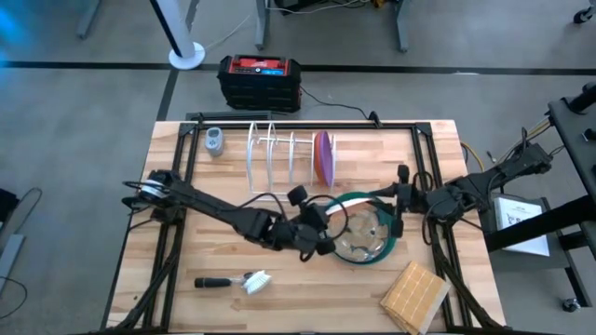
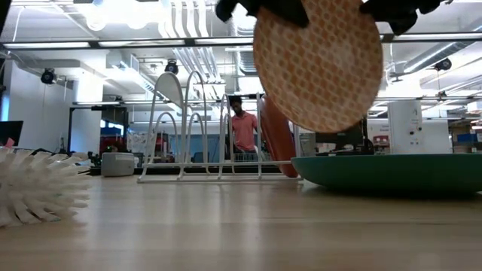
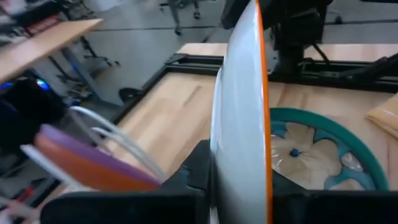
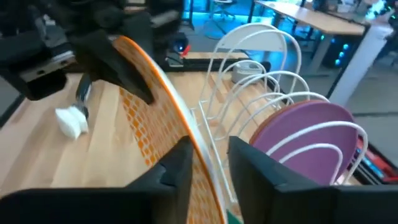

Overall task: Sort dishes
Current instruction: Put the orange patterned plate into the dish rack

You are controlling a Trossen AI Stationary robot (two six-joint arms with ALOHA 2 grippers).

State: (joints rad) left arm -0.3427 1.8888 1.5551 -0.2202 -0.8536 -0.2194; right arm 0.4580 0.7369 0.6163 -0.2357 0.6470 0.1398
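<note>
A brownish speckled plate (image 2: 316, 64) with an orange honeycomb pattern and an orange rim stands almost upright in the air, and only my left gripper is shut on it. From above it shows edge-on as a pale arc (image 1: 349, 199). My left gripper (image 1: 318, 220) is at its left side and my right gripper (image 1: 391, 199) at its right. Below it the larger teal-green plate (image 1: 380, 251) lies flat on the table. The purple plate (image 1: 322, 156) and the orange plate (image 2: 279, 139) stand on edge in the white wire rack (image 1: 275, 154). My left gripper pinches the plate's rim (image 3: 241, 165) on its left side, one finger on each face, coming level from the table's left. The plate is lifted clear, near upright, above the teal-green plate. My right gripper opens around the rim (image 4: 198, 163) on the opposite, right side, letting go, one finger beside each face, coming from the table's right. In the low view its fingers sit at the plate's upper right edge (image 2: 376, 19).
A dish brush (image 1: 244, 281) lies near the front left and a folded yellow checked cloth at the front right corner. A small grey object (image 1: 215, 141) sits at the back left. A person (image 2: 242, 126) stands in the room beyond the rack.
</note>
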